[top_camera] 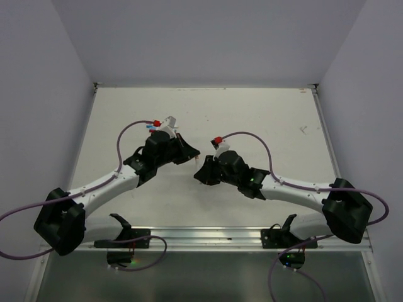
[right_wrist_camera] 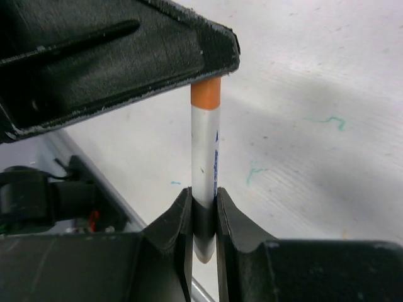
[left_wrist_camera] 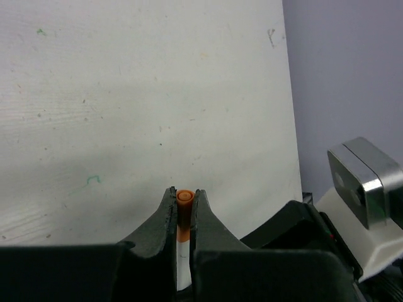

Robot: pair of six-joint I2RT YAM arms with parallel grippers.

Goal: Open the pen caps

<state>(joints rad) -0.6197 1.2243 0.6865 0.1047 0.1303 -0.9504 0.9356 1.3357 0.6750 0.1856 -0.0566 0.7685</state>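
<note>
One white pen (right_wrist_camera: 204, 157) with an orange cap (right_wrist_camera: 206, 94) is held between both grippers above the table. My left gripper (left_wrist_camera: 184, 194) is shut on the orange cap (left_wrist_camera: 184, 217), with the white barrel (left_wrist_camera: 182, 267) running back between its fingers. My right gripper (right_wrist_camera: 203, 196) is shut on the barrel's lower end. The cap still sits against the barrel. In the top view the left gripper (top_camera: 192, 155) and right gripper (top_camera: 200, 170) meet mid-table, and the pen is barely visible between them. Other pens or caps show behind the left gripper.
The white table (top_camera: 264, 126) has faint pen marks (right_wrist_camera: 327, 121). Purple cables (top_camera: 126, 135) loop over both arms. Grey walls close the back and sides. A metal rail (top_camera: 208, 236) runs along the near edge.
</note>
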